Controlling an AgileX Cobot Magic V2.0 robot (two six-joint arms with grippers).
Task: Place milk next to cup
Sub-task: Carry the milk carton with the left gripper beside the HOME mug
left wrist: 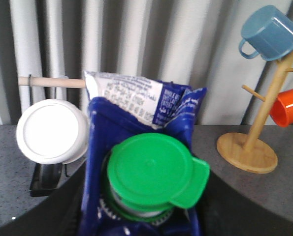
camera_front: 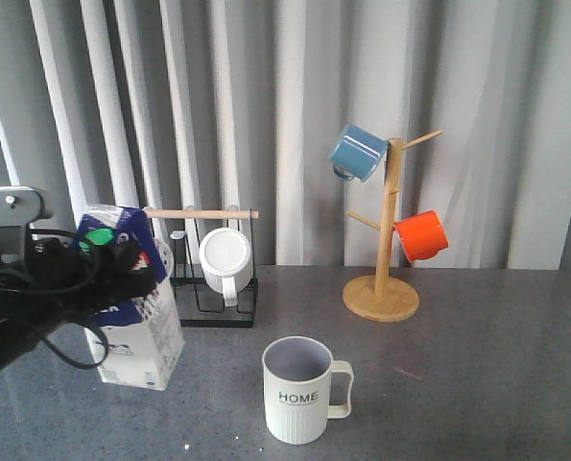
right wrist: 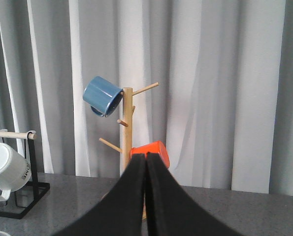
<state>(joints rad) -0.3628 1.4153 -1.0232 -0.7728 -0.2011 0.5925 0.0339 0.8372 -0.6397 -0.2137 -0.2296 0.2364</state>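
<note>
Front view: cup (camera_front: 299, 389) nearest, standing on the grey table (camera_front: 477, 384). Left gripper (camera_front: 103, 264) reaches in level from the left and grasps the milk (camera_front: 136, 331), tilted, well left of the cup.

Left wrist: green cap (left wrist: 153, 172) fills the view (fingers hidden).

Right wrist: right gripper (right wrist: 146, 196) pressed closed, empty, facing the mug tree (right wrist: 128, 132).
</note>
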